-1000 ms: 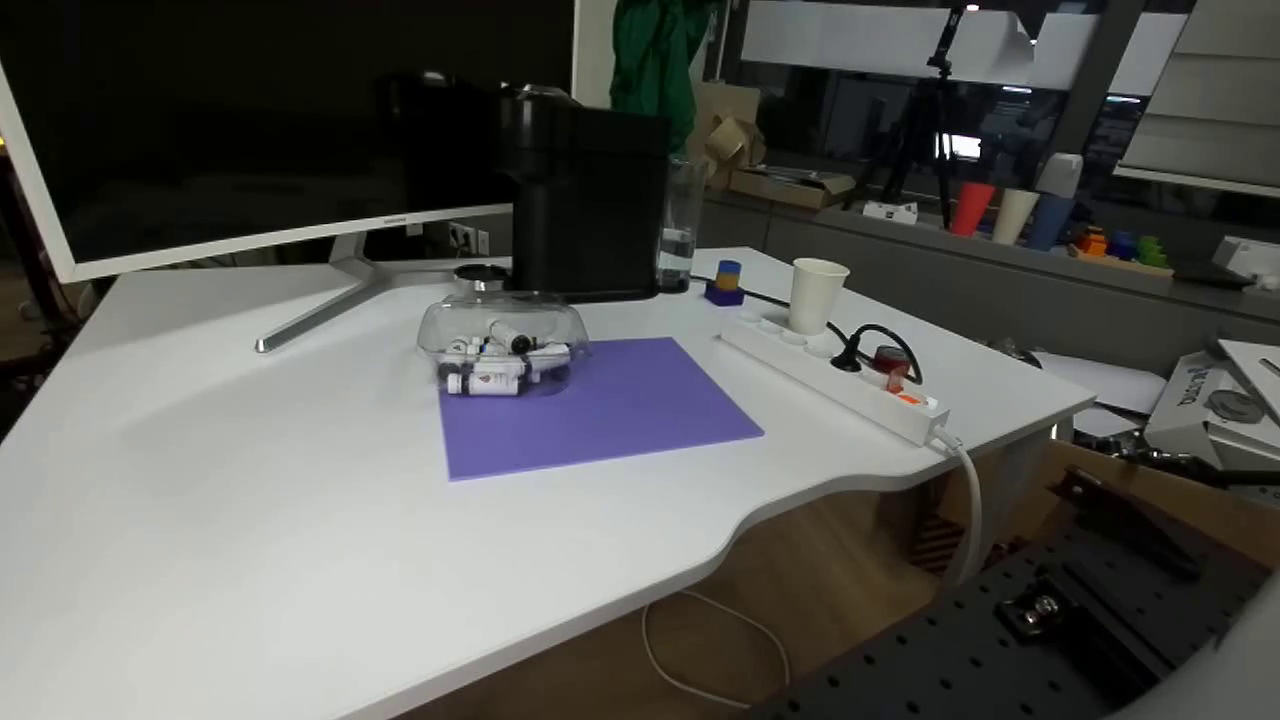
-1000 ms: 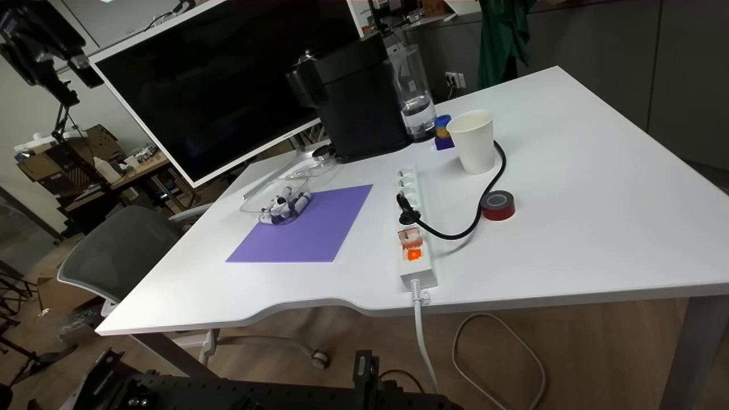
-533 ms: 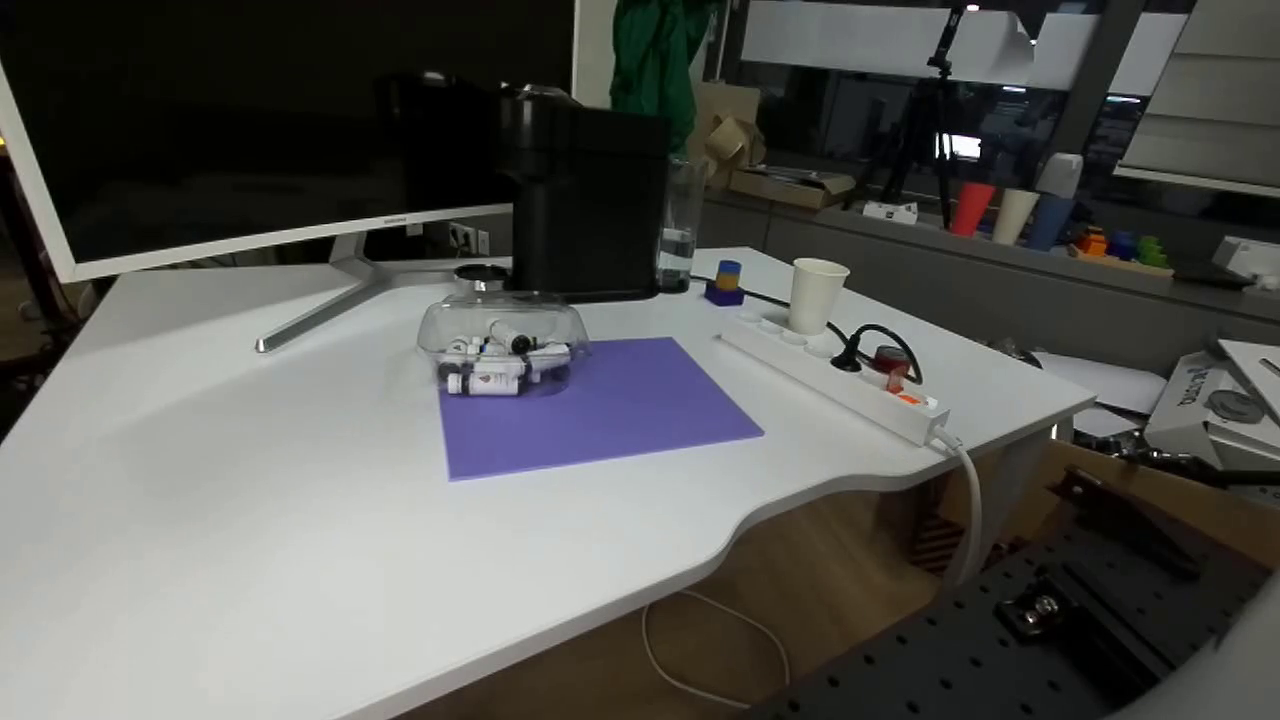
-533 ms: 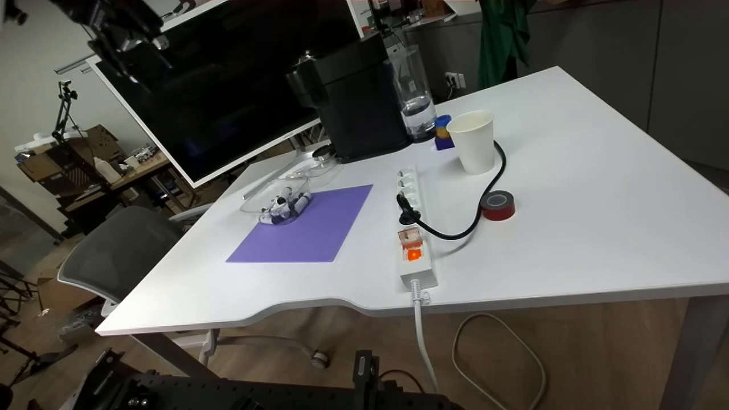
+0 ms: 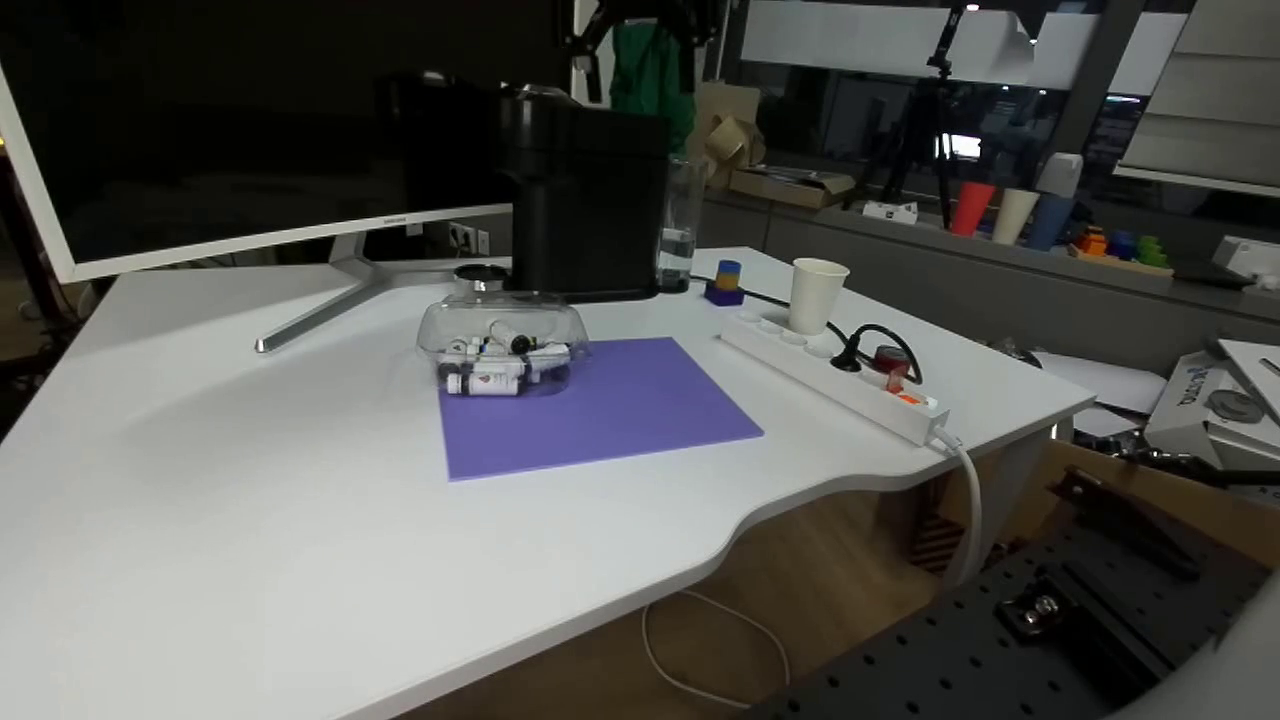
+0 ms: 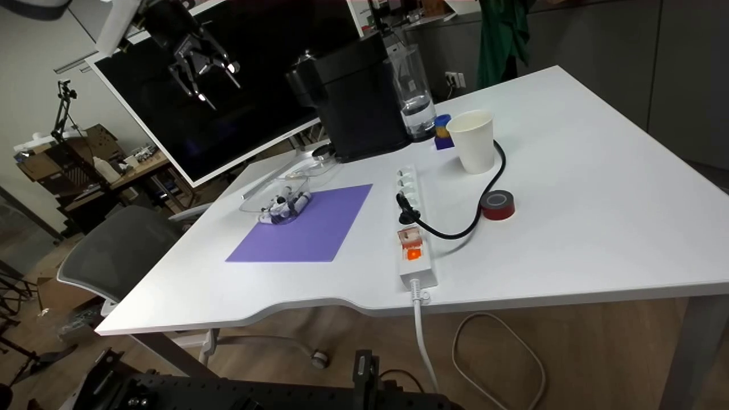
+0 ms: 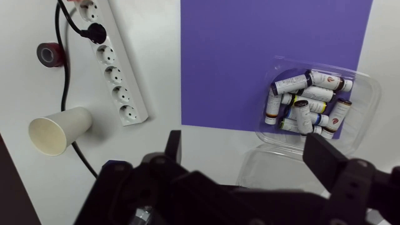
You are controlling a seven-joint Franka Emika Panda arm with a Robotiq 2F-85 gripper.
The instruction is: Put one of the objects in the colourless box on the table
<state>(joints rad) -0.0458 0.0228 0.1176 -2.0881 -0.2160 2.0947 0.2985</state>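
Wrist view shows the gripper [image 7: 243, 147] with its jaws spread wide, high over the table [image 7: 159, 47]. Below, the colourless box [image 7: 362, 109] lies partly across a corner of the purple mat [image 7: 225, 62], small labelled bottles [image 7: 290, 84] heaped inside, its lid [image 7: 278, 168] laid back. Farther off come the power strip [image 7: 117, 64], an upright pale cup [image 6: 477, 148] near its end, and a roll of red tape [image 7: 56, 54].
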